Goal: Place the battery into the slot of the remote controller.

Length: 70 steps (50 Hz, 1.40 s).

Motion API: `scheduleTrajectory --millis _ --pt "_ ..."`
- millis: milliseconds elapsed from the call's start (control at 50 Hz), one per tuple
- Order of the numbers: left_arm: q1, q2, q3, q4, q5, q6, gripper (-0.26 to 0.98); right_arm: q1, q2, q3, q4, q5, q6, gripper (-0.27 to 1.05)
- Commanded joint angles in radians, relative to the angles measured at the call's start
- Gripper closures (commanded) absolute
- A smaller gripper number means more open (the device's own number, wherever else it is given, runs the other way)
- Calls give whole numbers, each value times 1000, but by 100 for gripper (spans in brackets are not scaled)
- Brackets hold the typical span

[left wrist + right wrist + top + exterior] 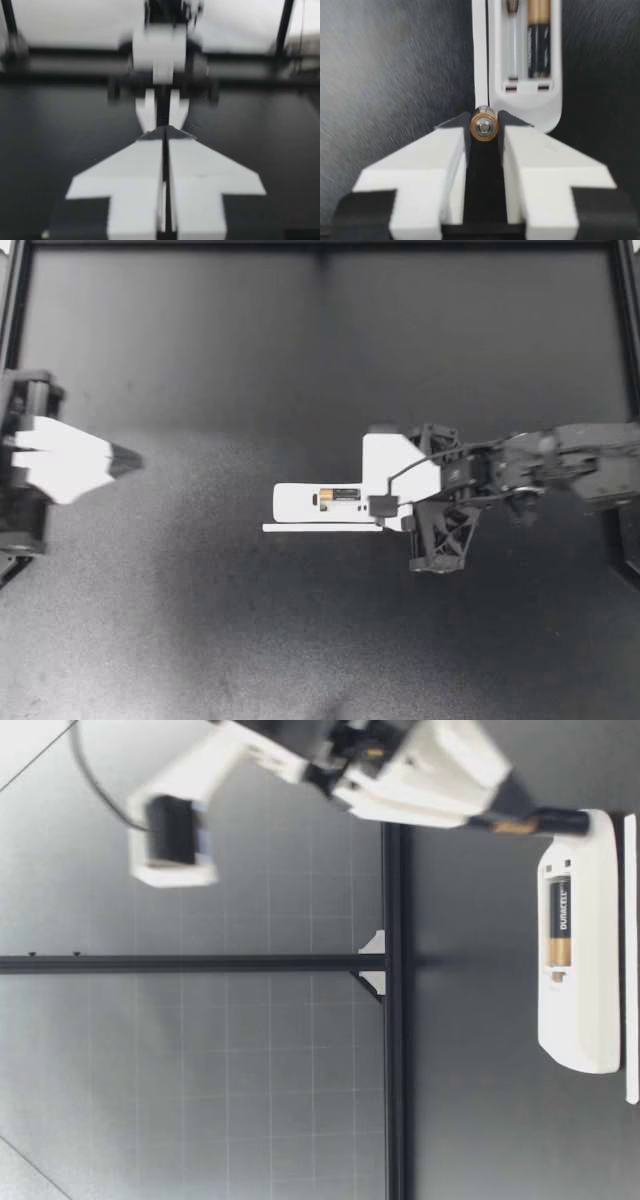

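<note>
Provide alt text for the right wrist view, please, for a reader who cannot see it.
My right gripper is shut on a battery, seen end-on between its white fingers. Just ahead lies the white remote controller, compartment open, with a second battery in one slot and the slot beside it empty. A thin white strip lies alongside it.

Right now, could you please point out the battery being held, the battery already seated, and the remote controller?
held battery [484, 125], right wrist view, its round end face.
seated battery [560, 925], low view, its black section.
remote controller [296, 504], top view, bare white end of its body.
</note>
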Motion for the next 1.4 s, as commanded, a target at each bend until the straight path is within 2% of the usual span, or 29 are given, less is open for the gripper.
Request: scheduleTrajectory --millis 0,220,360,580,780,1380 --pt "12 92 -61 -3 34 2 92 3 -78 40 6 -147 0 73" --pt "49 318 -178 -3 195 5 92 -6 -115 249 12 -689 48 73" --pt "52 443 -245 0 247 6 92 -17 -83 295 11 -833 51 73" --pt "52 649 -359 2 316 6 92 -28 15 307 11 -965 44 73" --pt "52 764 -417 2 322 8 92 -28 81 302 12 -1031 43 73" --pt "52 902 -457 0 290 3 92 -32 163 284 12 -1058 43 73"
